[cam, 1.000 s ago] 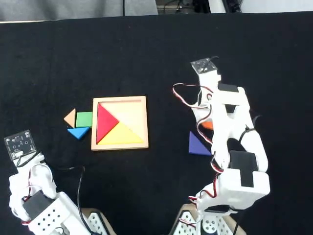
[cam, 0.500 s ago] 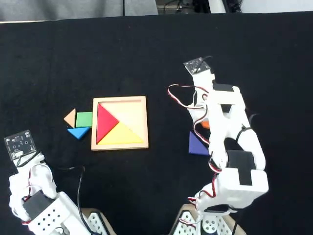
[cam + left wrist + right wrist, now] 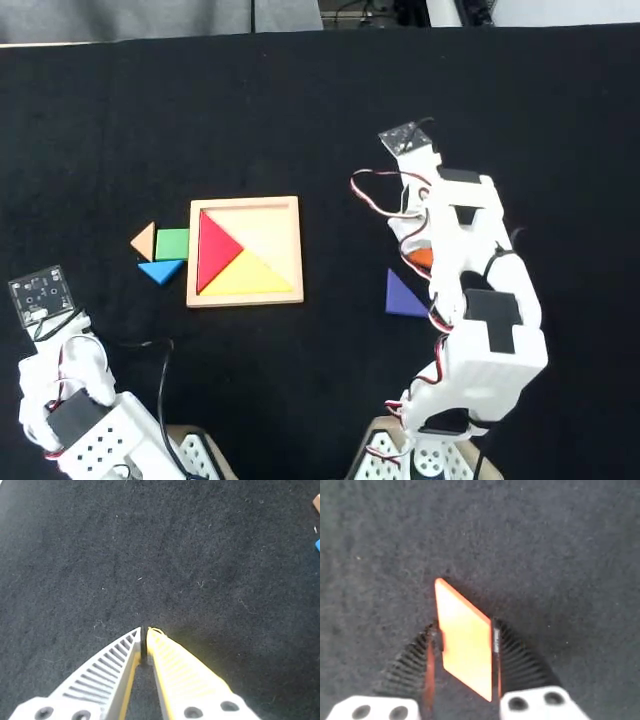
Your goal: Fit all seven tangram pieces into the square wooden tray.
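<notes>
Orange parallelogram (image 3: 465, 640) was clamped between the fingers of the right gripper (image 3: 463, 626), above the black cloth (image 3: 300, 120) and well apart from the wooden tray (image 3: 245, 299). A red triangle (image 3: 214, 250) and a yellow triangle (image 3: 248, 274) lay inside the tray. The left gripper (image 3: 145, 631) was closed, holding nothing.

Orange parallelogram (image 3: 465, 640), black cloth (image 3: 300, 100) (both plain)

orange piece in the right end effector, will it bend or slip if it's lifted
Probably stiff: the orange piece shows a flat face and crisp straight edges, like painted wood. Likely light: it is small enough to sit inside the gap of the right end effector. It may pivot or slip, since the grip meets only its narrow, smooth-looking side edges.
</notes>
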You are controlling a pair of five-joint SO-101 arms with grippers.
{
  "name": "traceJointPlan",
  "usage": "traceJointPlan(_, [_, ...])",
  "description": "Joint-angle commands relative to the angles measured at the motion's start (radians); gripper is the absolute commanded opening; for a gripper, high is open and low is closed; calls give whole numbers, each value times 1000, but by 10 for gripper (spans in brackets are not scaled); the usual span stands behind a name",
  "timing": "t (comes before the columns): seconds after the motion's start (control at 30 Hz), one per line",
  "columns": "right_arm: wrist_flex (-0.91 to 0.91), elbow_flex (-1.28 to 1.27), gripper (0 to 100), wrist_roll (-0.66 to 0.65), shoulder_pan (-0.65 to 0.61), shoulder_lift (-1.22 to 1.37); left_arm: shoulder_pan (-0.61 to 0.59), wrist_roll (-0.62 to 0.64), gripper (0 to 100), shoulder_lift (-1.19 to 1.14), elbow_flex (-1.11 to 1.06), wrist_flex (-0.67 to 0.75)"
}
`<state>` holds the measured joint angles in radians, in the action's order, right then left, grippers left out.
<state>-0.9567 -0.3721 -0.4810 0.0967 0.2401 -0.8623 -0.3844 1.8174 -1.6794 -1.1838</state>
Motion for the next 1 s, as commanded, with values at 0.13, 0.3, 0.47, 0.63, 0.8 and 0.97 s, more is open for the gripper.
traceJointPlan(0.13, [-250, 124, 11, 77, -75, -205, 13, -9, 30, 9, -19, 15])
traceJointPlan(0.3, [-330, 120, 11, 227, -227, -386, 13, -9, 30, 9, -19, 15])
traceJointPlan(0.47, [-338, 120, 11, 468, -402, -466, 13, -9, 30, 9, -19, 15])
traceJointPlan(0.63, [-333, 125, 12, 755, -597, -464, 13, -9, 30, 9, -19, 15])
traceJointPlan(0.8, [-241, 87, 12, 802, -657, -460, 13, -9, 30, 9, -19, 15])
traceJointPlan(0.97, [-58, 18, 12, 868, -657, -381, 13, -9, 30, 9, -19, 15])
